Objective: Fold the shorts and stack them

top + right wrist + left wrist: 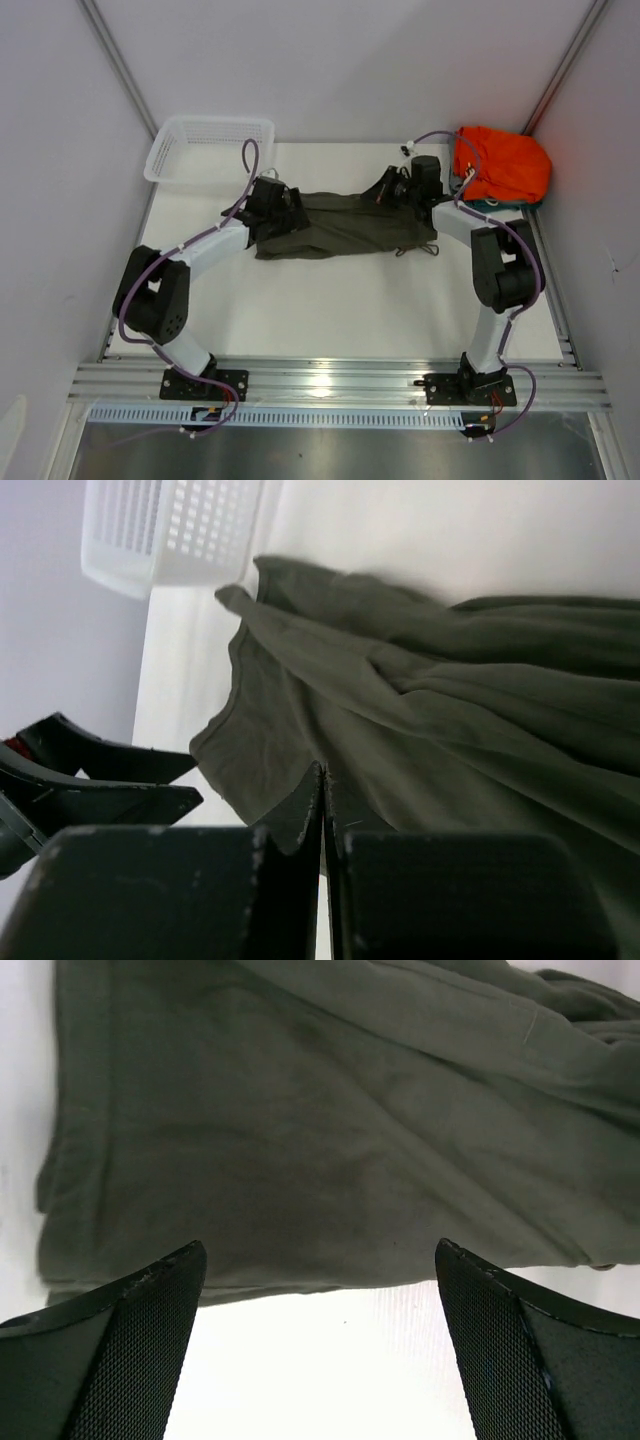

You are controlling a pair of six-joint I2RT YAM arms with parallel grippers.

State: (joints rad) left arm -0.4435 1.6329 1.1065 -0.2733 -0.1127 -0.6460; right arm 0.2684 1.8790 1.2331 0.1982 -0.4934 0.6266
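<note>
The olive-green shorts (340, 225) lie spread across the far middle of the table, wrinkled, with a thin cord at the right end. My left gripper (278, 205) is open over the shorts' left end; in the left wrist view the open fingers (318, 1250) frame the cloth's (330, 1140) near edge and bare table. My right gripper (398, 187) is at the shorts' far right edge. In the right wrist view its fingers (324, 770) are shut together with the cloth (450, 730) lying in folds below their tips.
A white mesh basket (210, 150) stands at the far left corner; it also shows in the right wrist view (170, 530). Bright orange shorts (500, 165) sit bunched at the far right on a teal garment (503, 206). White walls enclose the table.
</note>
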